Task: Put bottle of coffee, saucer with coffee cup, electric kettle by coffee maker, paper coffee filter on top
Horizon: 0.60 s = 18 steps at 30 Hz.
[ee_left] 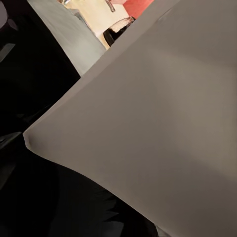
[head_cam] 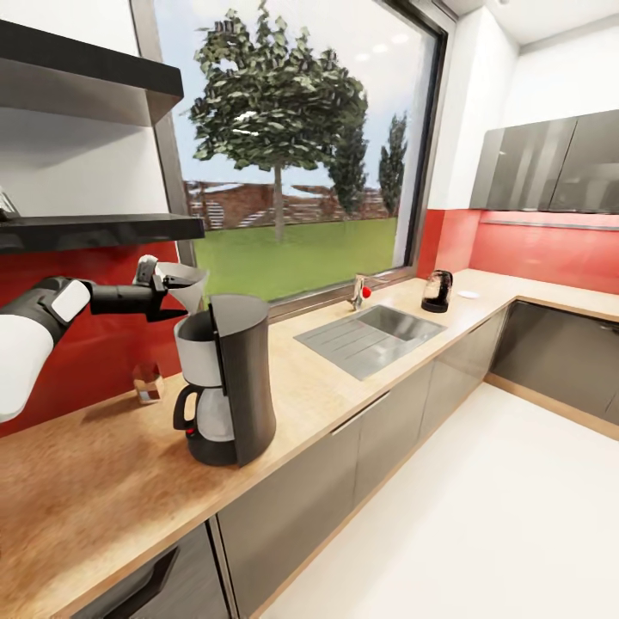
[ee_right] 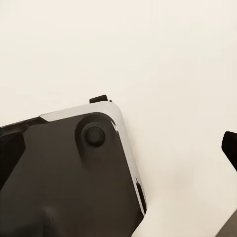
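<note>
My left gripper (head_cam: pixel 165 289) is shut on the rim of a white cone-shaped paper coffee filter (head_cam: pixel 186 287), held just above the open top of the black and grey coffee maker (head_cam: pixel 225 378). In the left wrist view the paper coffee filter (ee_left: pixel 163 123) hangs close over the coffee maker's dark body. The coffee maker stands on the wood-grain kitchen countertop (head_cam: pixel 94 481). The bottle of coffee (head_cam: pixel 148 383) stands on the counter behind it, against the red wall. Far along the counter, past the sink, stands the electric kettle (head_cam: pixel 437 291), with a small white saucer (head_cam: pixel 468 294) beside it. The two black kitchen shelves (head_cam: pixel 94 230) hang above my left arm.
A steel sink (head_cam: pixel 371 337) with a tap (head_cam: pixel 358 292) is set into the counter under the large window. Grey cabinets run below the worktop and the counter turns at the far right corner. The right wrist view looks down at white floor (ee_right: pixel 163 59) and the robot's black base (ee_right: pixel 64 177).
</note>
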Tool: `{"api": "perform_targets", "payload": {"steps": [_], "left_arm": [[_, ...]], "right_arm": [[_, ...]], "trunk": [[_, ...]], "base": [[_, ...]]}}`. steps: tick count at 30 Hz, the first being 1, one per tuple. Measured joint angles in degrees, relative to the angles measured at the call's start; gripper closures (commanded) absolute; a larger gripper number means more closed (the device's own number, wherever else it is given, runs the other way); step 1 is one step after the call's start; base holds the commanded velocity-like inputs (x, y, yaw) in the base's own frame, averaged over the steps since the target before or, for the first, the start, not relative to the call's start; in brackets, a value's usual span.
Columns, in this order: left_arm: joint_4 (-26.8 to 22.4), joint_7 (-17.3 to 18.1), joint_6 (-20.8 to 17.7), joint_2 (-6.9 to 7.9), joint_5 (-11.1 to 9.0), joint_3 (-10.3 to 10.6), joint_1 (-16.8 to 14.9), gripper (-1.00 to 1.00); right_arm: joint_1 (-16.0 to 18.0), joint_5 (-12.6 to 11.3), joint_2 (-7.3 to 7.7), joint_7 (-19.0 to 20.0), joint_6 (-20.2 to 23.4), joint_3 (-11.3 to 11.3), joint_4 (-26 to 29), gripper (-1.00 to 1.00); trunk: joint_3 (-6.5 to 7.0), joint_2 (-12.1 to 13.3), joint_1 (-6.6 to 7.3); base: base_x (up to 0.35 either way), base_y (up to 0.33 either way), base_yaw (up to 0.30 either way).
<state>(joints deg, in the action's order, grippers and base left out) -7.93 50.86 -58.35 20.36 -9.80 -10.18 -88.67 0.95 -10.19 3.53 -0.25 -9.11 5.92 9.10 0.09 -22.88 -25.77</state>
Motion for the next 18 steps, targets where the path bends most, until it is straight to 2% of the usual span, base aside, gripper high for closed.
{"api": "perform_targets", "payload": {"steps": [18], "left_arm": [[-0.6,0.07,-0.01,-0.25,-0.18,0.27,0.0,1.0]], "right_arm": [[0.0,0.01,0.0,-0.02,-0.04,0.01,0.08,-1.0]], "trunk": [[0.0,0.0,0.0]], "base": [[-0.001,0.001,0.0]]}}
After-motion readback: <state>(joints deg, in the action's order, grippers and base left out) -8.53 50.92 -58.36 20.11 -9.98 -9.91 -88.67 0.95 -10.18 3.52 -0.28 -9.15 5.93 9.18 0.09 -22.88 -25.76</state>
